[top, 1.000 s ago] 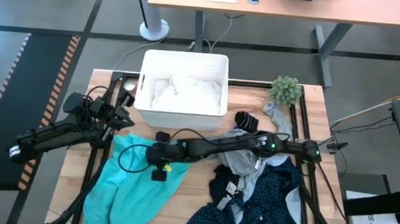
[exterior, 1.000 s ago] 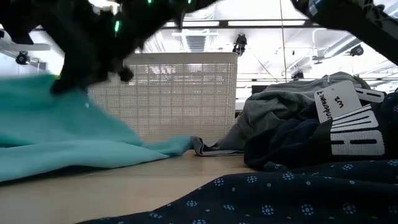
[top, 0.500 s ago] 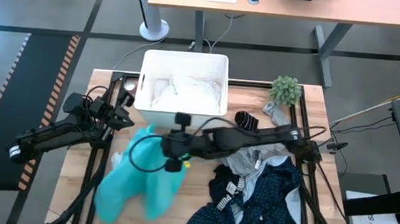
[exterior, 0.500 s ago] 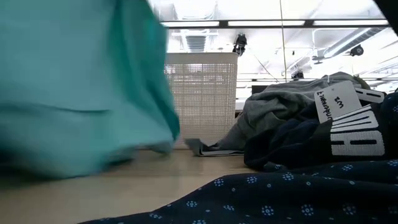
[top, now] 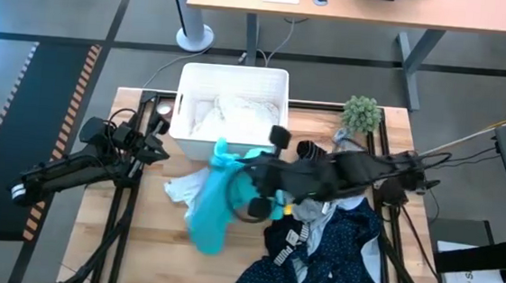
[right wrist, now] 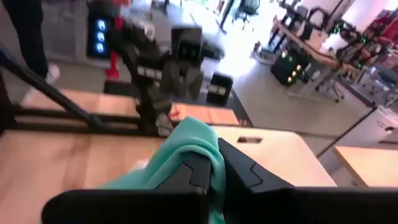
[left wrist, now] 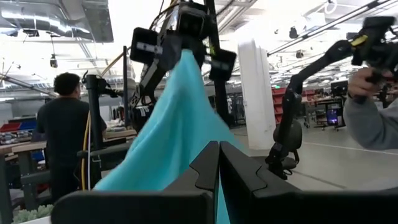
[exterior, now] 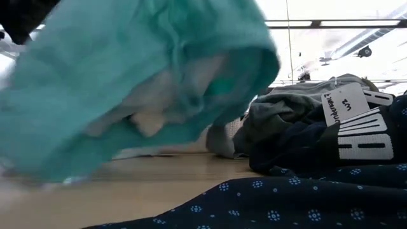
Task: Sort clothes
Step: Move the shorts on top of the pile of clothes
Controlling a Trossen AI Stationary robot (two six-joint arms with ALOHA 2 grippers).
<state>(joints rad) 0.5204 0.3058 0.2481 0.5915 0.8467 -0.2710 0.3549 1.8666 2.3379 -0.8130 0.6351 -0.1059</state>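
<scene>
My right gripper (top: pixel 231 158) is raised over the table's middle, in front of the white basket (top: pixel 234 68), and is shut on a teal garment (top: pixel 213 206). The garment fills the left of the low view (exterior: pixel 127 83). A white cloth (top: pixel 177 190) lies on the table beside it. More white clothes (top: pixel 237 118) lie in the basket. Grey (top: pixel 315 210), navy dotted (top: pixel 334 256) and black-and-white (top: pixel 311 151) clothes are piled at the right. My left gripper (left wrist: pixel 219 163) is shut and empty at the table's left edge. My right gripper pinches a bunched fold of the teal garment (right wrist: pixel 200 134) between its two fingers, as the right wrist view shows. The garment hangs slack below the gripper (left wrist: pixel 180 124). Whether its lower end (top: pixel 209 245) touches the table I cannot tell.
A small green plant (top: pixel 361 114) stands at the far right. The pile shows in the low view with a paper tag (exterior: pixel 346 102). Bare wood (top: pixel 154 251) shows at the near left. A person (left wrist: pixel 62 137) stands in the room beyond the table.
My right gripper has gone up and toward the table's far right, nearer the basket, shut on the teal garment. The garment lay spread on the table's near left; now it hangs bunched below the gripper. The white cloth that it covered now shows.
</scene>
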